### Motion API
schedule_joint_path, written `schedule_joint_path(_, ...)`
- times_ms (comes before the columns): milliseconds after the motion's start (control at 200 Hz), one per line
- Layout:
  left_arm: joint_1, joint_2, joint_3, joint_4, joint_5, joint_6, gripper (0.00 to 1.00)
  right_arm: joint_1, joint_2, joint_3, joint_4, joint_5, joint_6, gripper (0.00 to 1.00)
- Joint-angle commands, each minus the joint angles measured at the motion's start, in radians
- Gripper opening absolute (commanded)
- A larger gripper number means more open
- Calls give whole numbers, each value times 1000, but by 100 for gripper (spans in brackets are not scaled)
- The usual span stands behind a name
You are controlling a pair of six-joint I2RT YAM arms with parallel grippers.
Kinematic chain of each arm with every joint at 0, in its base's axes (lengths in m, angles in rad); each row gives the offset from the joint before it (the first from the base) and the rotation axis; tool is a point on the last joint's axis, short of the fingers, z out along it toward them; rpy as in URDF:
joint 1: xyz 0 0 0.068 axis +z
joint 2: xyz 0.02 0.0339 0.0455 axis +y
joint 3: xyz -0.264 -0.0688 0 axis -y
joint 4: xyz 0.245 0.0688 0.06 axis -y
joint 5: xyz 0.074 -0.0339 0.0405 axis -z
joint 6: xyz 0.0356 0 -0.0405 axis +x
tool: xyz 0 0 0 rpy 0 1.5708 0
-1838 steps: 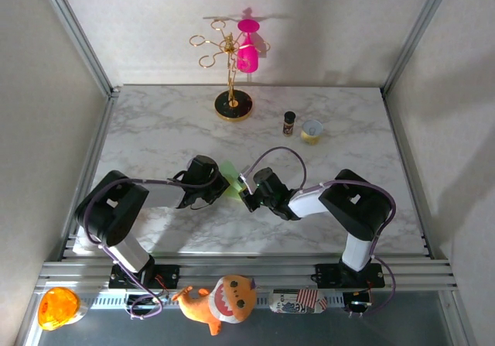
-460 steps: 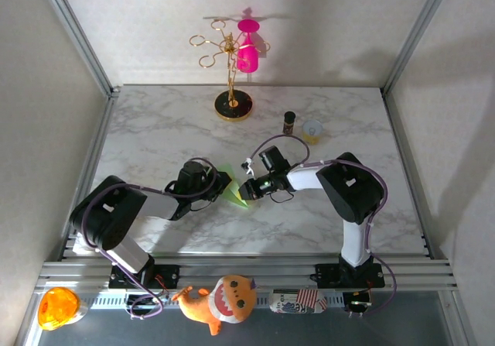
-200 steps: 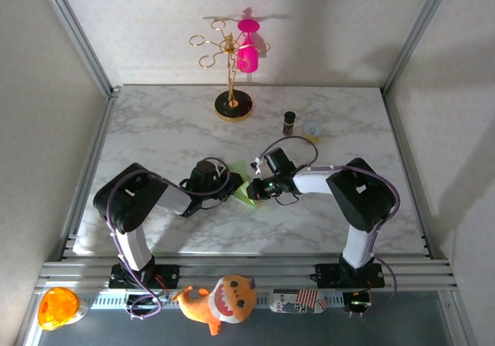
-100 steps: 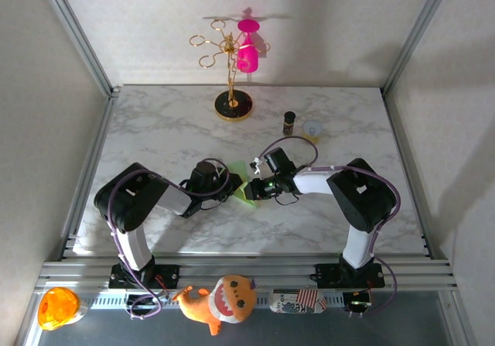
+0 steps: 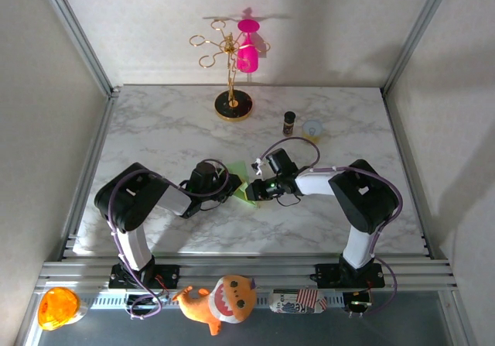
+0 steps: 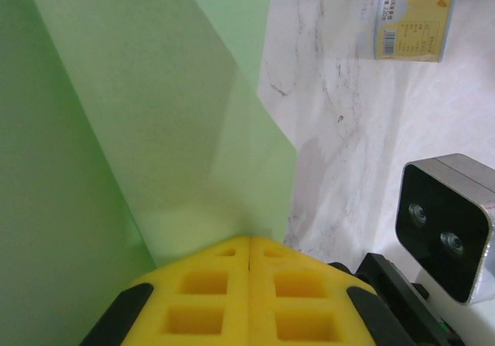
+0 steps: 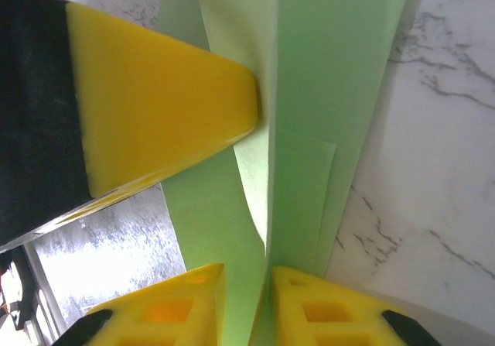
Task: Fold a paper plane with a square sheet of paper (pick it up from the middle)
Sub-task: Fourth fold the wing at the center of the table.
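Paper plane (image 5: pixel 241 191), part-folded pale green, sits on marble desk (image 5: pixel 155 137) well to near side of gold rack (image 5: pixel 232 102). It's almost in line w/ rack's base, a touch right.

Left end effector (image 5: pixel 225 188) is near side of rack, slightly left. Pads are fully together w/ no gap, seam straight in left wrist view. The closed tip butts against the paper's crease. In right wrist view it's a yellow wedge w/ its point touching a flap. Can't tell if any paper is nipped in the seam.

Right end effector (image 5: pixel 256 189) is near side of rack, slightly right. Pads are part open, folded green layers running between them w/ a gap to the left pad, so it doesn't have hold of the plane yet. Layers stand edge-on, several creases visible.

Pink cup (image 5: pixel 247 52) hangs on rack. Dark bottle (image 5: pixel 289 121) & pale cup (image 5: pixel 312 130) stand right of rack, just beside each other. Plush toy (image 5: pixel 220 299) & can (image 5: pixel 298 301) lie far to near side of rack, off desk, past arm bases.
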Motion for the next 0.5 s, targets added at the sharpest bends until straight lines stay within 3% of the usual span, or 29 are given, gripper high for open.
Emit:
schedule_joint_path(0,4,19,-12,28,-7,-7,0,-7,-23,-24,-41,-4,-9,24)
schedule_joint_path(491,24,-65,-31,47,3,21,8,-7,27,-54,-25,55,-22,16)
